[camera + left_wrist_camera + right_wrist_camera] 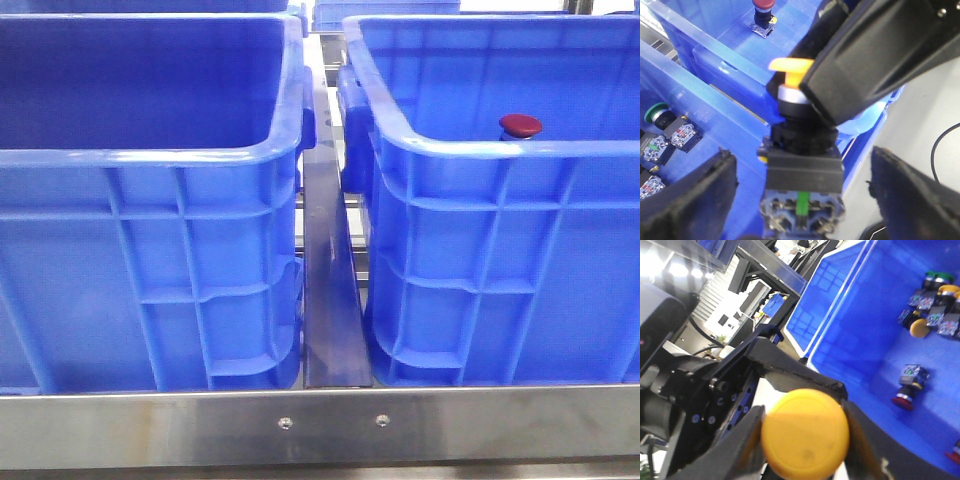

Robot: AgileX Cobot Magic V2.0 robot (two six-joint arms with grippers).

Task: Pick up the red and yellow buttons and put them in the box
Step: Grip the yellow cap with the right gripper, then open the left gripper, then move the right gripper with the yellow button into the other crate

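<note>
Nearest in the front view, along the lower edge: a steel rail (pixel 320 425) with two screws. Just behind it, two blue boxes side by side, the left box (pixel 150 290) in the left half and the right box (pixel 500 270) in the right half, with a narrow gap and a metal strip between them. Inside the right box, close behind its near rim, at upper right: the red button (pixel 520 125), cap upward, only the cap showing.

In the right wrist view, at lower middle: the right pincer (pixel 805 440), closed on the yellow button (pixel 805 432), with the round cap sitting between the two fingers (pixel 747 440). Behind it, at left: black parts of the other arm. Farther, at right: a blue floor with loose buttons (pixel 927 310) in a cluster at upper right, and one red-capped piece lying on its side lower down. Cannot tell which box this is.

In the left wrist view, at the two lower corners: the left pincer (pixel 802 167), spread wide, seemingly touching nothing. Between its fingers, in the middle: the yellow button again, cap up, black body and contact block below, the cap partly hidden by the black right pincer coming in from upper right. Farther, at the top edge: the red button, standing alone on a blue floor. At middle left: a green button (pixel 655 112) beside some contact blocks.
</note>
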